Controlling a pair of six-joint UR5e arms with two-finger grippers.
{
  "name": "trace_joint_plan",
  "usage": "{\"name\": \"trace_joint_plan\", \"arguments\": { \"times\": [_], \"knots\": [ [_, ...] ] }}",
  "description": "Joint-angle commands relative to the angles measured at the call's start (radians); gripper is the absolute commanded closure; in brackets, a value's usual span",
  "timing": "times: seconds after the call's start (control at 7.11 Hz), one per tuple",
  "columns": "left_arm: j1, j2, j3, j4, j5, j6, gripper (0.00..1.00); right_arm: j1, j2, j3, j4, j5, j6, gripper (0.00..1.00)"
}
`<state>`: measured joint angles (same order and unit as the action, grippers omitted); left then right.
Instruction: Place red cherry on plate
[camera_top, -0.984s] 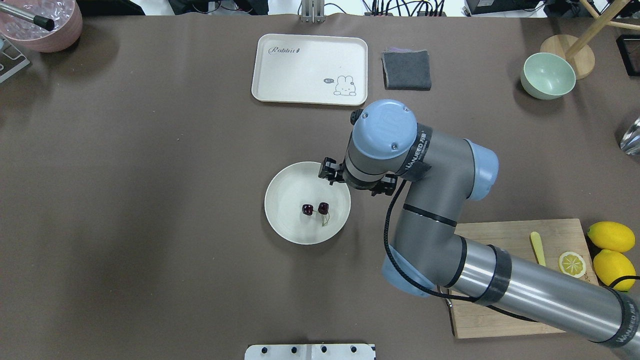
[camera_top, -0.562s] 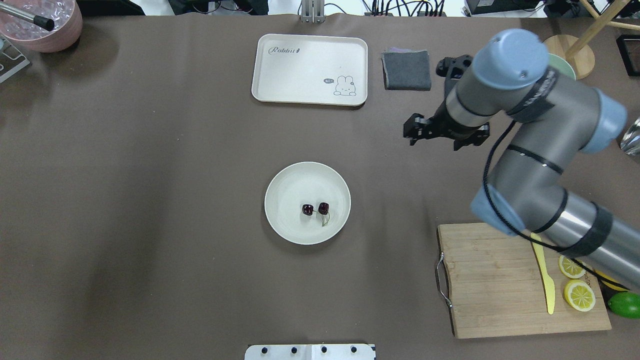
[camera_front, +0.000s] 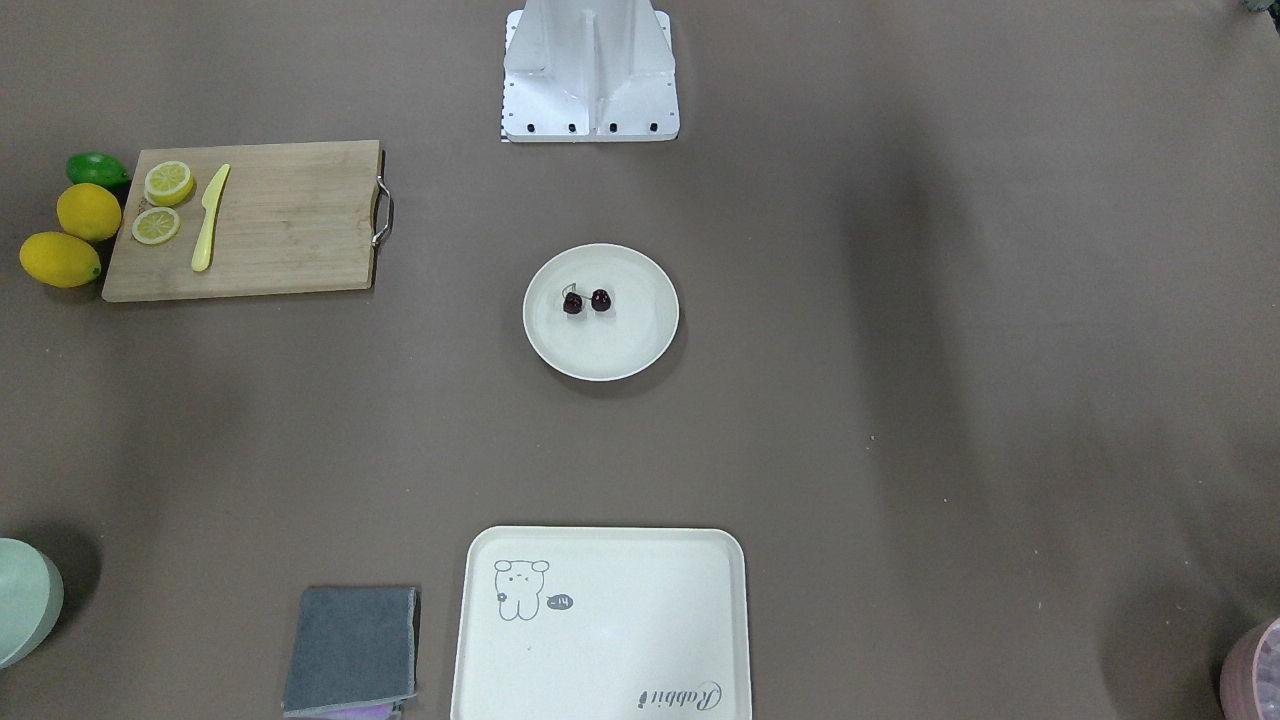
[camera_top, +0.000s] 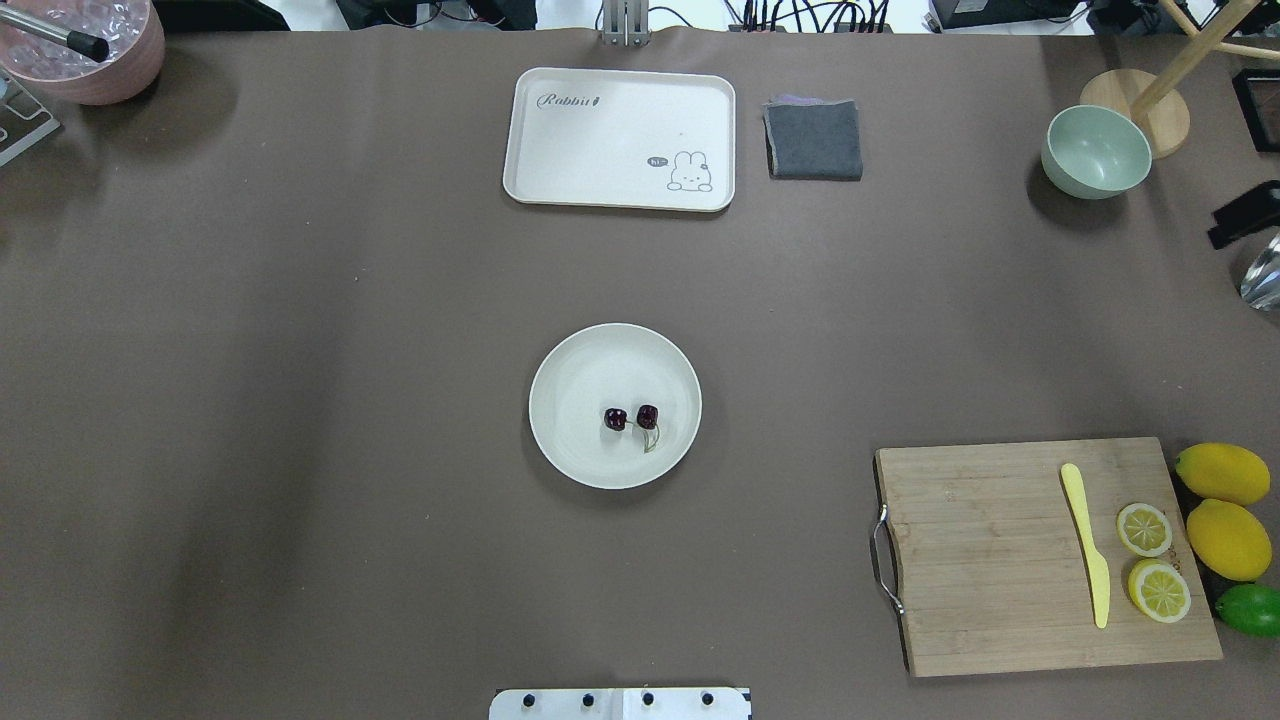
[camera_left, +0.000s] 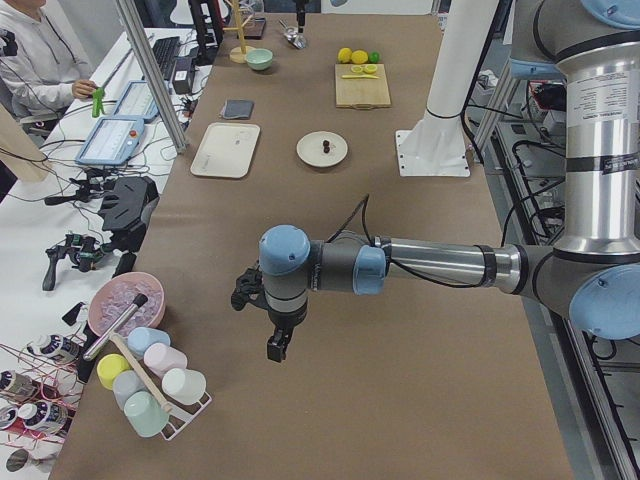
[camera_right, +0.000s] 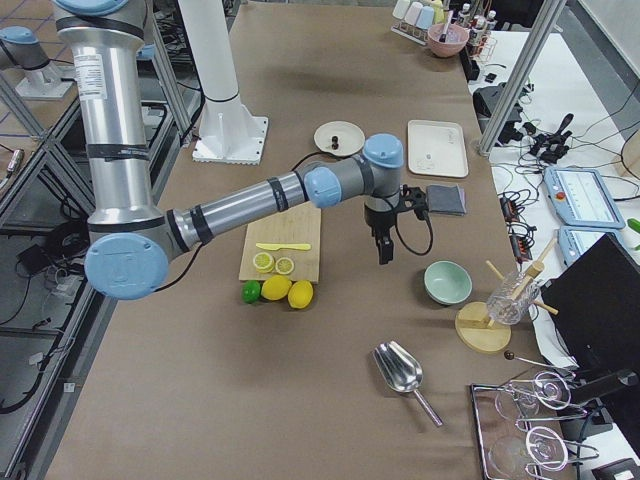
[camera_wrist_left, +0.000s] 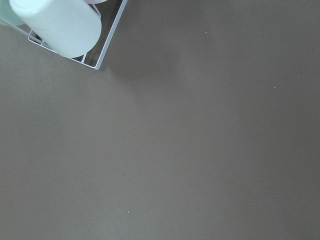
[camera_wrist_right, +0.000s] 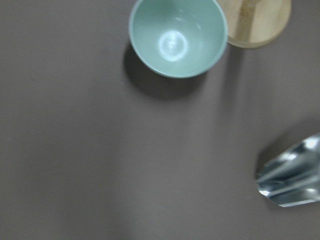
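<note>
Both jaws hang far from the red cherries on the plate.

Looking down from overhead, you see a rabbit tray at the far edge with a folded grey cloth just to its right. Further right, a mint bowl sits beside a wooden stand. At your near right, a cutting board carries a yellow knife and two lemon slices. Two lemons and a lime lie just off its right edge. A pink bowl sits in the far left corner.
</note>
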<state>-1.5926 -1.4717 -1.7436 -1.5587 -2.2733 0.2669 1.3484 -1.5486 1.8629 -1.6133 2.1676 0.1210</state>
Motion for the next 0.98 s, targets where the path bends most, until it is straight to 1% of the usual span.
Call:
{"name": "trace_joint_plan", "arguments": {
  "times": [0.0,0.14,0.28,0.56,0.84],
  "knots": [
    [0.0,0.001,-0.004,-0.004,0.0,0.0,0.02,0.247,-0.076,-0.008,-0.232,-0.002,-0.484,0.0],
    [0.0,0.001,-0.008,-0.003,0.0,0.0,0.02,0.299,-0.164,-0.008,-0.237,-0.003,-0.545,0.0],
    [0.002,0.001,-0.007,-0.004,0.0,0.0,0.02,0.302,-0.229,-0.024,-0.217,-0.006,-0.538,0.0],
    [0.0,0.001,-0.007,-0.006,0.0,0.0,0.02,0.301,-0.242,-0.047,-0.212,-0.003,-0.537,0.0],
    [0.002,0.007,-0.007,-0.007,-0.002,0.0,0.02,0.302,-0.228,-0.042,-0.198,-0.003,-0.537,0.0]
  ]
}}
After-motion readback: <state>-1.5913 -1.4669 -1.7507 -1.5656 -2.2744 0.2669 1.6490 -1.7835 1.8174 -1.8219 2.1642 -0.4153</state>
